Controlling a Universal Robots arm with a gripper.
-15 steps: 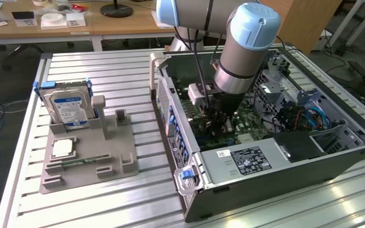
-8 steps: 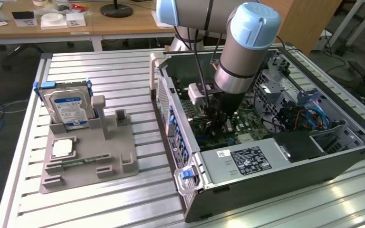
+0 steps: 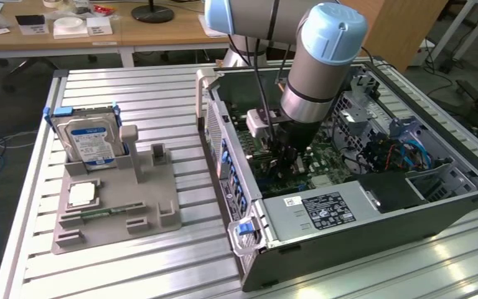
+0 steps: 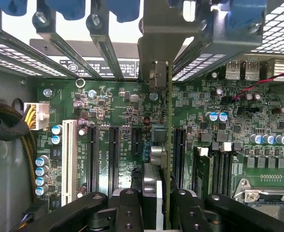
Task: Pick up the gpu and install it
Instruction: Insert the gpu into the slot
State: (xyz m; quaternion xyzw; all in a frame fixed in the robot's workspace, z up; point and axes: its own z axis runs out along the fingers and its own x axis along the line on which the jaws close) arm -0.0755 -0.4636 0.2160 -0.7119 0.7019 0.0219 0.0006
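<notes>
We see the gpu (image 4: pixel 167 145) standing on edge inside the open computer case, a thin green board viewed edge-on with its silver bracket toward the rear slot openings. It sits upright above the motherboard, between black expansion slots.

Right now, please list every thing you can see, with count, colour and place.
computer case: one, dark grey, open, on the slatted table.
motherboard: one, green, inside the case.
gpu: one, green card seen edge-on, held over the motherboard slots.
hard drive: one, silver with blue label, upright in the grey holder.
desk: one, wooden, behind the table.
gripper: one, black, jaws shut on the gpu, inside the case.
</notes>
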